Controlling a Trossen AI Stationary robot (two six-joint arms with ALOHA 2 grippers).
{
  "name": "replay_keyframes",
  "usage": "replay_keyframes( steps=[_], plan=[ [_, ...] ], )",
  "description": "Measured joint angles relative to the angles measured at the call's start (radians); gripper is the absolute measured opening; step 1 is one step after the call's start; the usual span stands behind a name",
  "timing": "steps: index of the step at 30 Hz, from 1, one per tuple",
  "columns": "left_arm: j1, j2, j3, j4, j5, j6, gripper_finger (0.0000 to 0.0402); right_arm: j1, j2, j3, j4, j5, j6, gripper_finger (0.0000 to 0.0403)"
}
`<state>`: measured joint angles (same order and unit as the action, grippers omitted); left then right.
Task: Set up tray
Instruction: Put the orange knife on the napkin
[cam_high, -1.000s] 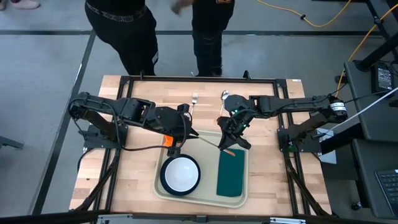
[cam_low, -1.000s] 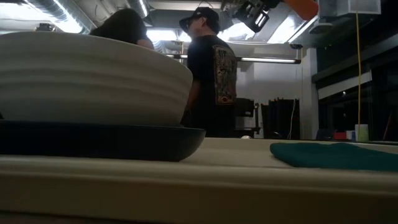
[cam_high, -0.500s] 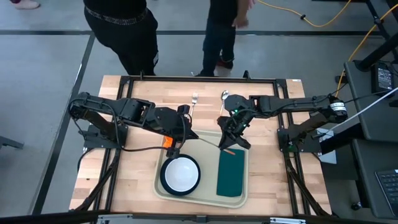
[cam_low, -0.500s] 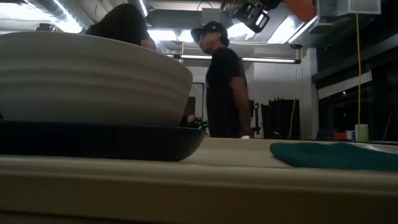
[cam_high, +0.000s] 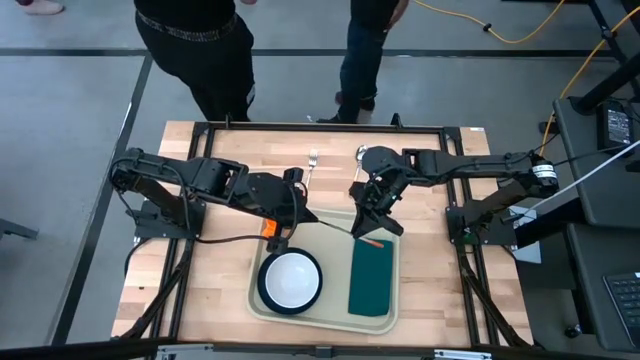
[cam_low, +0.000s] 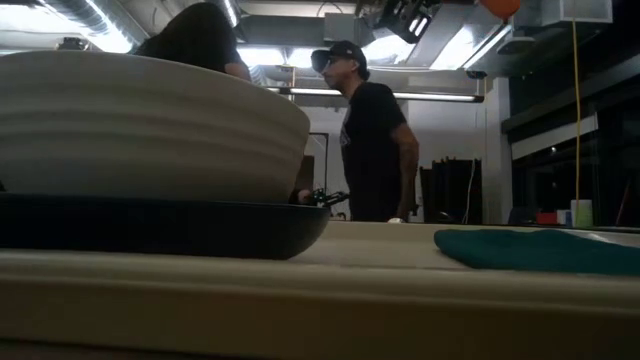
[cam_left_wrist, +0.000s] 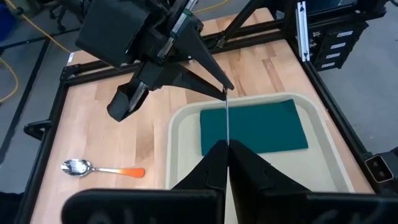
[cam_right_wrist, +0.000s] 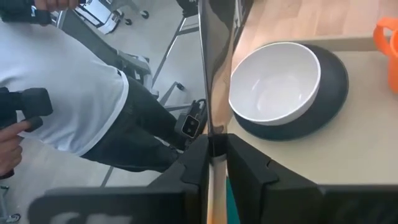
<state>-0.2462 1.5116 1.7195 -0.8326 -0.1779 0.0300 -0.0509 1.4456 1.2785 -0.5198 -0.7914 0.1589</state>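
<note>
Since the earlier high view, the right pincer (cam_high: 371, 222) has barely shifted while the person (cam_high: 365, 50) behind stepped sideways; both pincers meet over the tray (cam_high: 255, 300) on the counter (cam_high: 215, 280). In the left wrist view, the left pincer (cam_left_wrist: 227, 148) is clamped on a thin knife (cam_left_wrist: 228, 118), seemingly a handover. In the right wrist view, the right pincer (cam_right_wrist: 214, 147) pinches the same blade above the green napkin's far end.

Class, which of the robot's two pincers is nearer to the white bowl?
The left pincer: it hangs just beyond the white bowl, by the tray's far left corner. The right pincer is farther off, above the green napkin's far end.
</note>
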Motion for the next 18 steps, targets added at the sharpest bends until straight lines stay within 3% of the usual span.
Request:
replay_keyframes(
  steps=[18],
  plan=[
    [0.0, 0.004, 0.0, -0.071, -0.006, 0.009, 0.0002, 0.0, 0.0, 0.002, -0.02, 0.016, -0.004, 0.0058]
  ],
)
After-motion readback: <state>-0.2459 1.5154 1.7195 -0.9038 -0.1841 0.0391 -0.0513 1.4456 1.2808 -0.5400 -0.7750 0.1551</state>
